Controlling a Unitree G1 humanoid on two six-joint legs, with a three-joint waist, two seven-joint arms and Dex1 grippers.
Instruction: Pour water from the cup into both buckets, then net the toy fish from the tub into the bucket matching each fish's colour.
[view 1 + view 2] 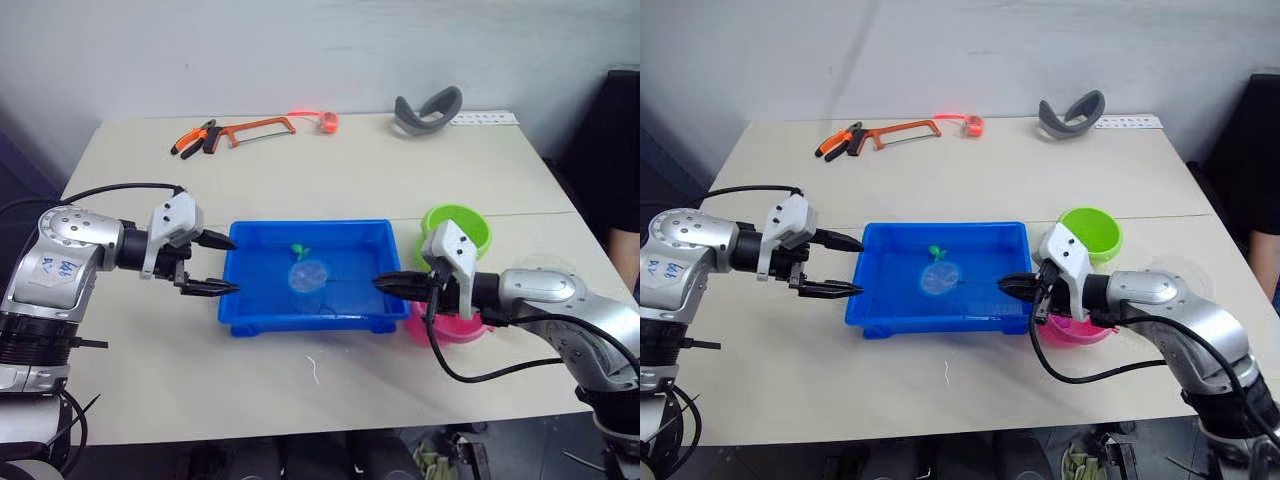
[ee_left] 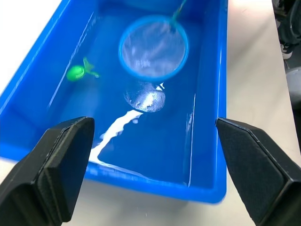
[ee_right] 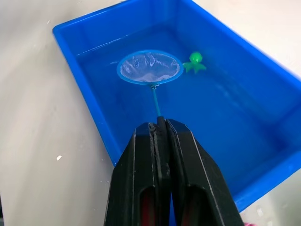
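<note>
Fingers of the right gripper (image 3: 157,126) are pressed together on the thin handle of a small net (image 3: 149,66), which reaches from the right end of the tub (image 1: 232,300) toward its middle. The net's round blue hoop lies over the middle of the tub, its mesh pale and empty, level with the water (image 2: 155,141) or just above it; which one cannot be told. One green fish (image 3: 194,61) floats just beside the hoop, on the side farther from the robot, apart from the rim of the net.

The right gripper itself hangs over the right rim of the tub. Behind and under its wrist stand the two buckets, just off the tub's right end: the green bucket (image 1: 468,222) farther from the robot, the pink bucket (image 1: 462,329) nearer and partly hidden by the arm.

The left gripper (image 1: 217,264) is spread wide and holds nothing. It hovers at the tub's left end, one finger above the far left corner, the other over the near left rim, both pointing in toward the water.

The tub sits in the middle of the pale bench (image 1: 350,170). Along the far edge of the bench, well apart from the tub, lie an orange hacksaw (image 1: 258,130) with orange-handled pliers (image 1: 196,139) beside it, a small red roll (image 1: 329,123), and a grey curved band (image 1: 428,110).
</note>
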